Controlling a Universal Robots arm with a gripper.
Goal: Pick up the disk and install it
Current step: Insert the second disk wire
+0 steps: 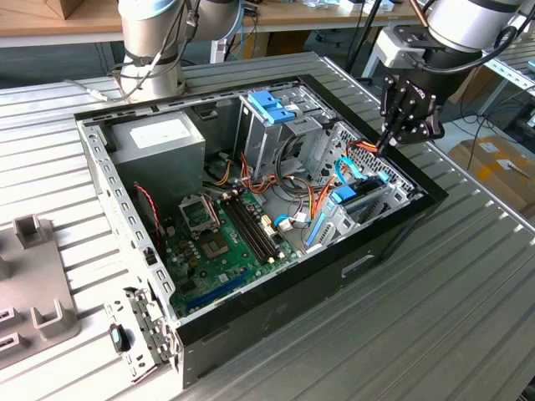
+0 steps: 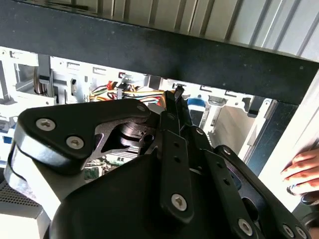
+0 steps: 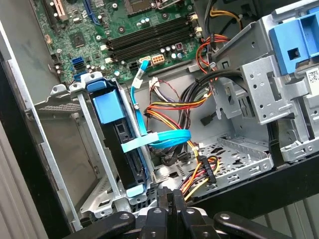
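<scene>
The disk [image 3: 130, 149] stands on edge in the metal bay at the case's corner, dark with a light-blue carrier rail and a blue tab on its end. In the exterior view the disk [image 1: 346, 197] sits low at the case's right end. My gripper [image 1: 387, 147] hangs just above the case wall beside that bay, apart from the disk. In both wrist views its fingers are nearly closed: gripper [image 3: 171, 195], gripper [image 2: 176, 92].
A drive cage with a blue latch [image 1: 272, 107] stands mid-case, the grey power supply [image 1: 159, 138] to its left and the motherboard [image 1: 221, 234] in front. Loose cables [image 3: 172, 112] and a blue ribbon cable [image 3: 159, 138] lie beside the bay. A hand [image 2: 301, 172] rests near the case.
</scene>
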